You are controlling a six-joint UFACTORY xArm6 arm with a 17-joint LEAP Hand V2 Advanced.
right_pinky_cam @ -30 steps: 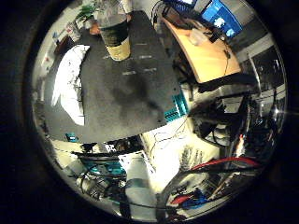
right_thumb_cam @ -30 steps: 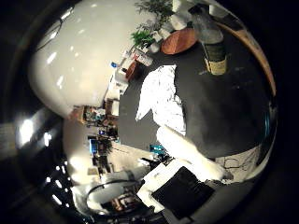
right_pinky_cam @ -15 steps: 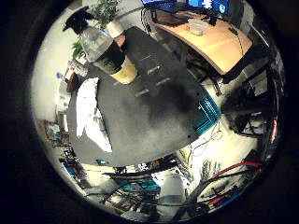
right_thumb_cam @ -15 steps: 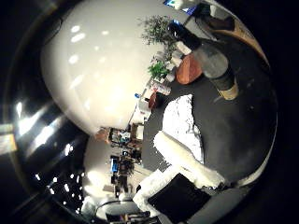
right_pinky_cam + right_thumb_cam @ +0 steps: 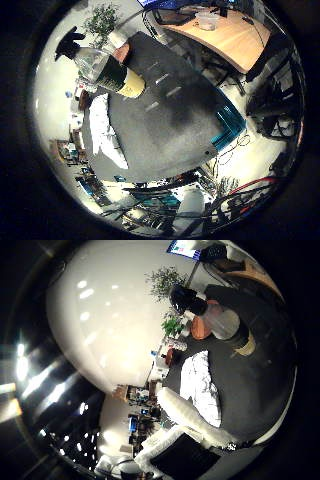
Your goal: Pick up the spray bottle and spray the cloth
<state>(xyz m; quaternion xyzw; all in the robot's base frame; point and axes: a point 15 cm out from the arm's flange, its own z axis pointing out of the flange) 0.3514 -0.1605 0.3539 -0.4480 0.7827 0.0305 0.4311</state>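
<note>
In the little finger side palm view, the spray bottle (image 5: 102, 72) is seen standing on the dark grey table (image 5: 170, 130), near the table's far end, with its black trigger head (image 5: 69, 44) at the top, a clear body and a dark label above a yellowish base. The white crumpled cloth (image 5: 107, 132) is seen lying on the same table, near the bottle but apart from it. Pale strips (image 5: 162, 79) are marked on the table top beside the bottle's base. A wooden desk (image 5: 235, 37) and a potted plant (image 5: 102, 21) are seen beyond the table. Compared with the picture of a second ago, the whole scene is turned and shifted, so the camera has been moved; the bottle is shown larger and further in from the view's edge, and its black head, cut off before, is now in view.

In the thumb side palm view, a white finger (image 5: 192, 415) of the hand (image 5: 182, 440) is seen stretched out straight over the table's near end, just beside the cloth in the picture, with the hand's black and white body beneath it. Nothing is held, and the hand is taken as open. A round orange-brown object (image 5: 201, 327) is seen behind the bottle. Against the earlier picture, the scene here is mostly shifted down, and the bottle is shown somewhat larger.
</note>
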